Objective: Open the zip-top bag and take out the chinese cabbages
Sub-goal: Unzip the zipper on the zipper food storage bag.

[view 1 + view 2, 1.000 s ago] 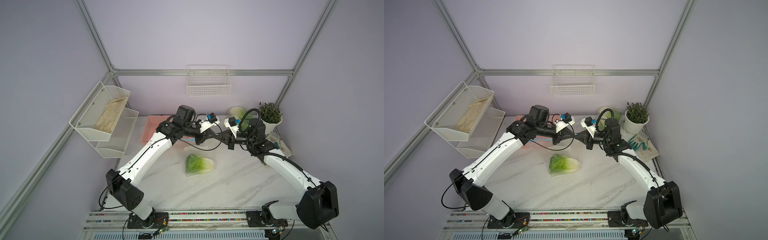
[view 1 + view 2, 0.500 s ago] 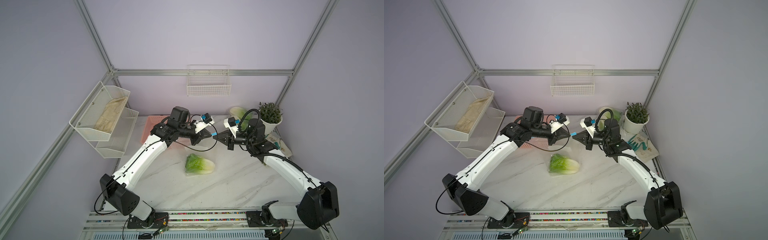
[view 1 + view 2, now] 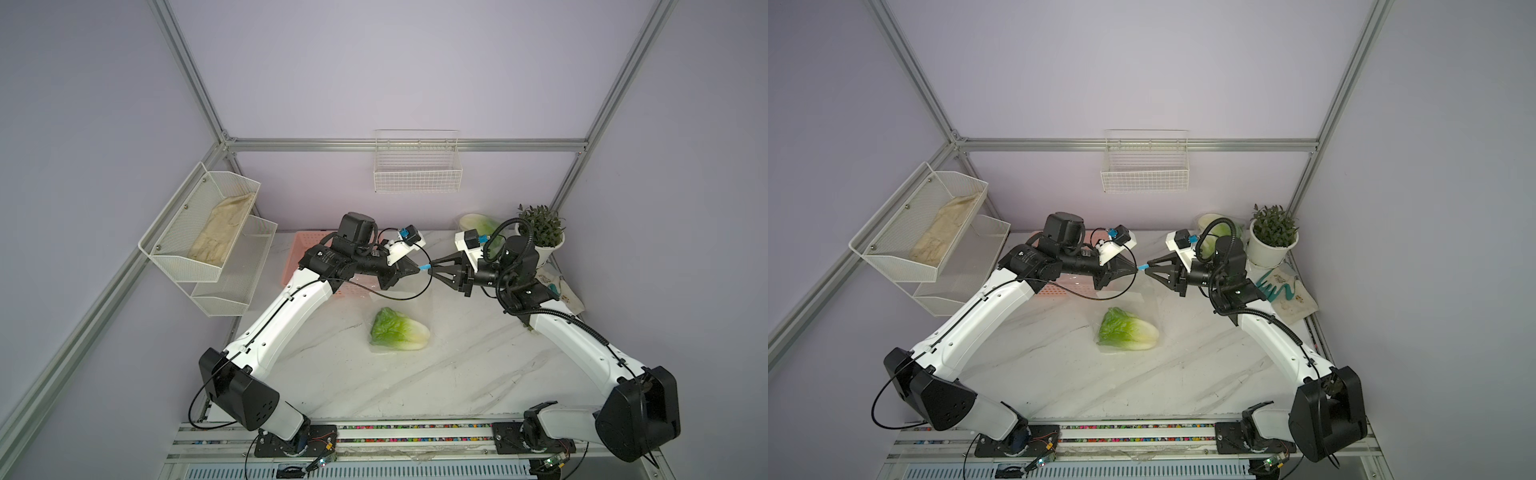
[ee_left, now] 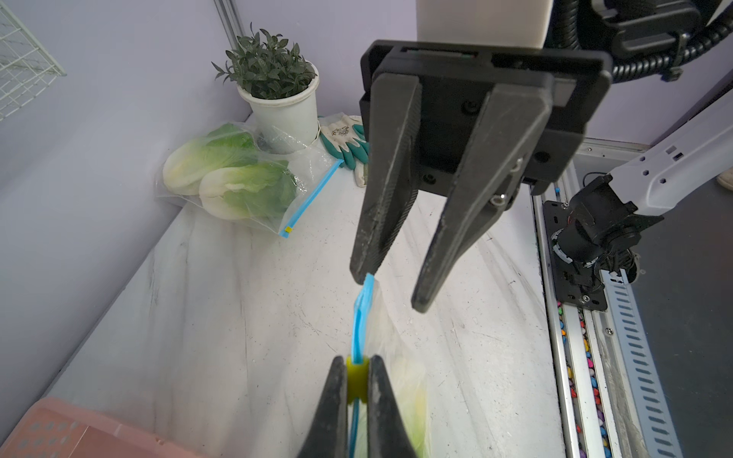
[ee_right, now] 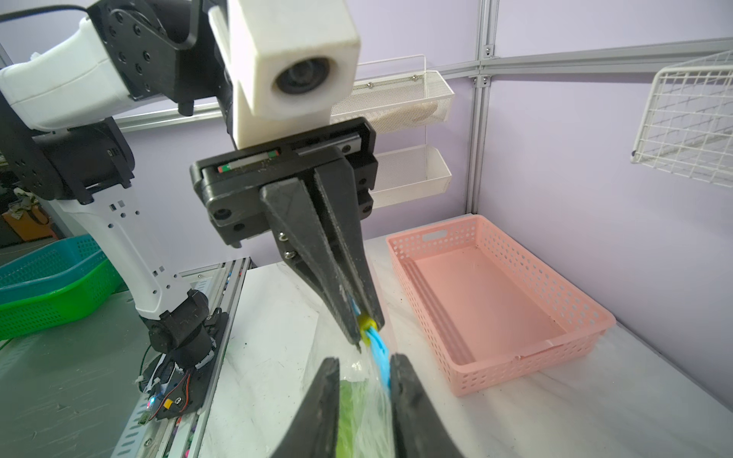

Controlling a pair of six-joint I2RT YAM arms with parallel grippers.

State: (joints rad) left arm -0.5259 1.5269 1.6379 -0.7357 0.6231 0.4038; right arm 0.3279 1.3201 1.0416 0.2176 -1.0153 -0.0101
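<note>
Top views, left hand [image 3: 417, 269]: closed on the end of the blue zip strip [image 3: 424, 267], holding the zip-top bag [image 3: 419, 309] up off the surface [image 3: 478, 365].
Top views, right hand [image 3: 433, 270]: jaws apart at the strip's free end, gripping nothing.
Top views, chinese cabbage [image 3: 1128, 334]: lies on the surface in the bottom of the bag, below both hands.
Top views, risk: the bag hangs from one grip only, so a pull by the left hand would likely drag the whole bag instead of running the zip.

Left wrist view, yellow slider [image 4: 357, 380]: clamped between the shut jaws of the left hand [image 4: 357, 366].
Left wrist view, right hand [image 4: 390, 291]: open, with one fingertip [image 4: 363, 273] touching the strip's end and the other clear of it.
Left wrist view, risk: the strip is thin and limp, so a closing pinch may miss it, or catch only film and slip.
Left wrist view, second bag [image 4: 301, 198]: near the back wall beside the potted plant [image 4: 285, 115], with two chinese cabbages [image 4: 238, 178] inside; it looks zipped.

Right wrist view, right hand [image 5: 365, 363]: jaws either side of the strip [image 5: 380, 351] and loose film.
Right wrist view, risk: closing on both bag walls at once would pin the mouth shut.
</note>
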